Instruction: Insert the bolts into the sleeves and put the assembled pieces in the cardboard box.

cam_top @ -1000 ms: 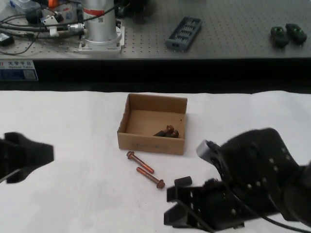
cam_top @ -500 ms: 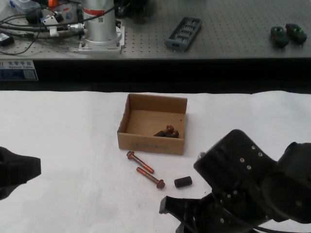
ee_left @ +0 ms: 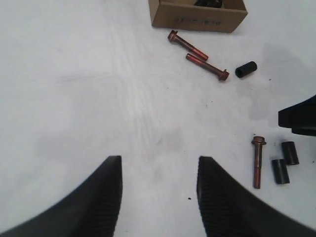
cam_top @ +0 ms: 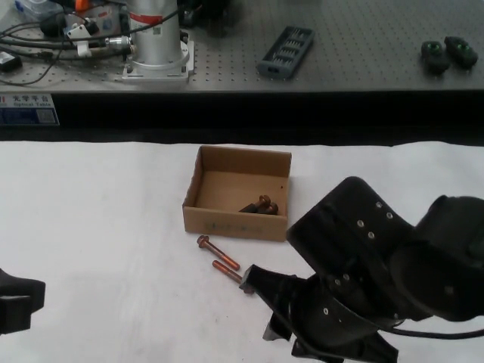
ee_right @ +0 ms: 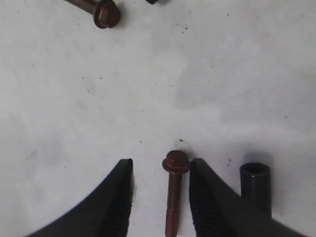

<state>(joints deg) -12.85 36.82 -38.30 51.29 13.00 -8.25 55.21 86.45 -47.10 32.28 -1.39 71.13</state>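
The right gripper [ee_right: 161,164] hangs low over the white desk [ee_right: 222,74], fingers spread. A loose bolt [ee_right: 173,197] lies between them, ungrasped, and a black sleeve [ee_right: 256,185] lies just beside one finger. The left gripper [ee_left: 159,160] is above bare desk, fingers released and holding nothing. Farther on lie a second bolt [ee_left: 207,67] and a third bolt [ee_left: 187,45], side by side, with a second sleeve [ee_left: 245,69] near the second bolt's head. Beyond them is the open cardboard box [cam_top: 236,224], holding what seem to be two assembled pieces [cam_top: 261,205] near its front wall.
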